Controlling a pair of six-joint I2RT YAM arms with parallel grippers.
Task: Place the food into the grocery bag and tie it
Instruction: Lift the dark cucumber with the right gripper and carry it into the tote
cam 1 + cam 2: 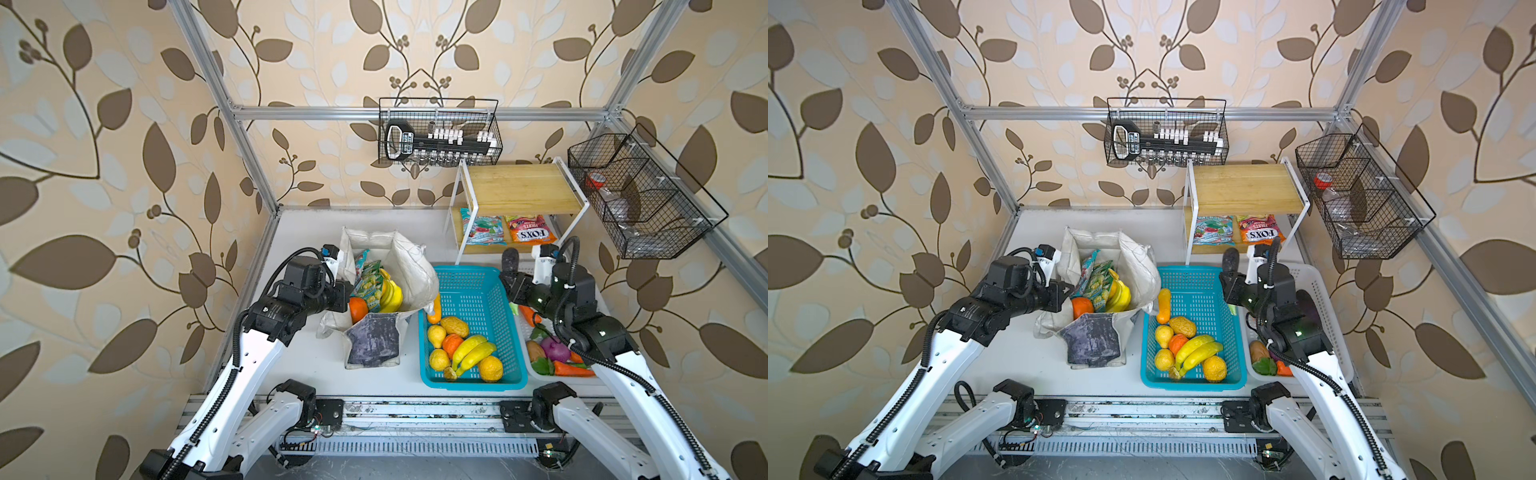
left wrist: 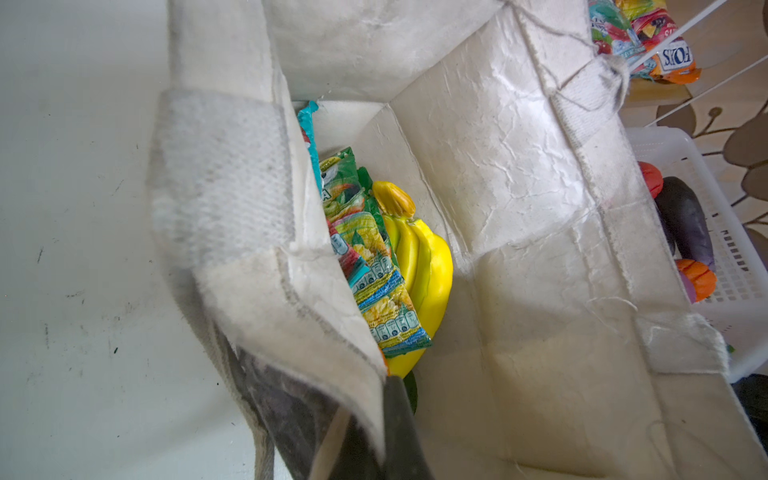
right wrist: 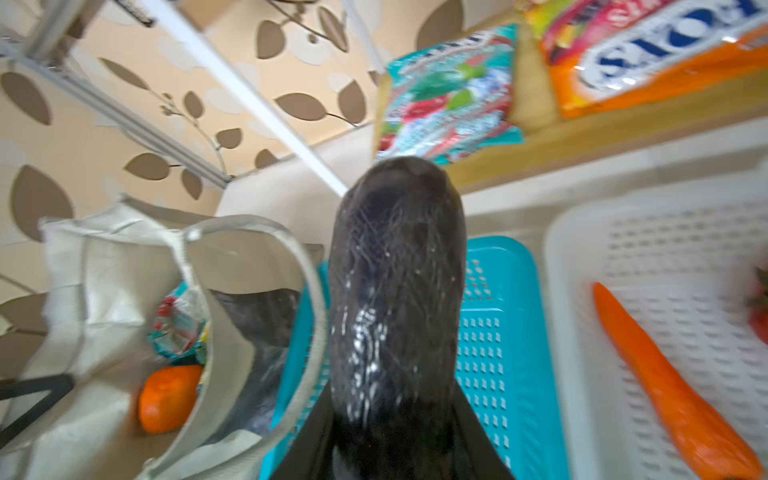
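- Dark oblong piece sticks straight out of my right gripper, long axis in line with the jaws. Its tip points toward the shelf, near the turquoise basket's far corner.
- The jaws pinch its base, which is hidden (right wrist view is blurry).
- My left gripper is pressed together on the grocery bag rim; its fingertips are hidden in both top views.
- The bag is open and holds a banana bunch, stem toward the far end, snack packets and an orange.
- The turquoise basket holds bananas and yellow and orange fruit.
- The white basket holds a carrot.
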